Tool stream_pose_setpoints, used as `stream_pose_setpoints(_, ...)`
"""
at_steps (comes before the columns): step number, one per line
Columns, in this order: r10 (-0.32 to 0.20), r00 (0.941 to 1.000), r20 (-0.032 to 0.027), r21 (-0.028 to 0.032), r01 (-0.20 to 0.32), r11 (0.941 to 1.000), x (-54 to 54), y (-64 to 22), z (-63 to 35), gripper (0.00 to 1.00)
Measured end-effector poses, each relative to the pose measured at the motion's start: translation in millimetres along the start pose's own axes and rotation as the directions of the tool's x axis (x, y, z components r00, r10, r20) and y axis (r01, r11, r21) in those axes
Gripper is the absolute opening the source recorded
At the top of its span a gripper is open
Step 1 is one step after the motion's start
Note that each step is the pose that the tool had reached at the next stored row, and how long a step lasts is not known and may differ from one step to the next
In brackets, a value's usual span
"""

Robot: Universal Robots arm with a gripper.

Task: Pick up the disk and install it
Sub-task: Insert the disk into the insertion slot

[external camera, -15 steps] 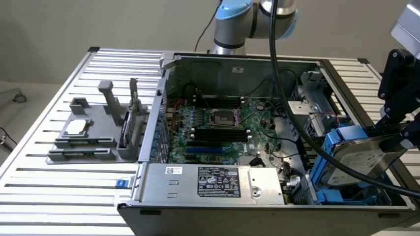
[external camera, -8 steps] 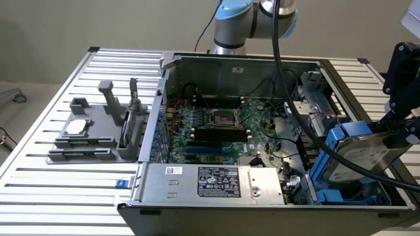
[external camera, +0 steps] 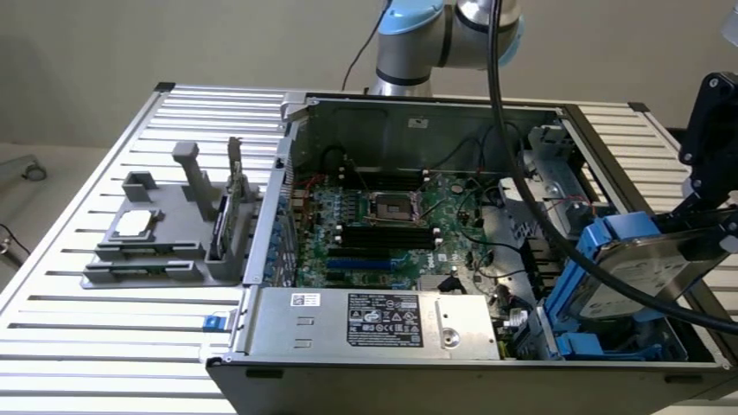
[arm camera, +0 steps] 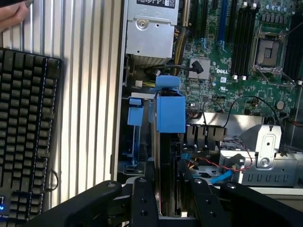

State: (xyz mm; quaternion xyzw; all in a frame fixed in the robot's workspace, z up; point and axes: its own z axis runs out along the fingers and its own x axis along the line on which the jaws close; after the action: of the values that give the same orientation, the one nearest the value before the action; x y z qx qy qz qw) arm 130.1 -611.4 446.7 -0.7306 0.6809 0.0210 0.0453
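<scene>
On the exterior view's left, a grey fixture [external camera: 173,233] stands on the slatted counter [external camera: 69,337]. In the middle is the open computer case [external camera: 392,130] with its green motherboard [external camera: 450,207]. At the right, the black fingers [arm camera: 143,201] are clamped on the disk [external camera: 632,275], which is tilted over the case's front corner

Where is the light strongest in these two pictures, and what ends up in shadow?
Exterior view: the ribbed metal table glares near-white, while the open computer case is dimmer inside its walls. Wrist view: the table slats are bright too; the gripper, closed on the disk, shows as a dark silhouette, and the keyboard is nearly black.
</scene>
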Motion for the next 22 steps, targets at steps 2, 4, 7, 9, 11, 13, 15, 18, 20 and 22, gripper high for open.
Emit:
stream_pose_setpoints(2, 0.001, 1.0000, -0.0006, -0.0087, -0.001, 1.0000, 0.2, -1.6, 0.0, 0.31)
stream_pose_setpoints(4, 0.002, 1.0000, -0.0012, -0.0182, -0.002, 0.9998, 0.3, -3.3, 0.1, 0.31)
stream_pose_setpoints(7, 0.003, 1.0000, -0.0030, -0.0311, -0.003, 0.9995, 0.5, -5.9, 0.2, 0.31)
stream_pose_setpoints(9, 0.003, 1.0000, -0.0058, -0.0371, -0.003, 0.9993, 0.6, -7.4, 0.2, 0.31)
stream_pose_setpoints(11, 0.003, 1.0000, -0.0081, -0.0412, -0.004, 0.9991, 0.7, -8.2, 0.2, 0.31)
stream_pose_setpoints(13, 0.004, 0.9999, -0.0111, -0.0458, -0.004, 0.9989, 0.7, -8.4, 0.1, 0.31)
stream_pose_setpoints(15, 0.004, 0.9999, -0.0153, -0.0519, -0.005, 0.9986, 0.6, -8.6, -0.6, 0.31)
stream_pose_setpoints(18, 0.005, 0.9998, -0.0216, -0.0651, -0.006, 0.9979, 0.5, -8.8, -1.9, 0.31)
stream_pose_setpoints(20, 0.005, 0.9996, -0.0262, -0.0759, -0.007, 0.9971, 0.5, -9.0, -2.4, 0.31)
stream_pose_setpoints(22, 0.006, 0.9995, -0.0305, -0.0843, -0.008, 0.9964, 0.5, -9.9, -2.5, 0.31)
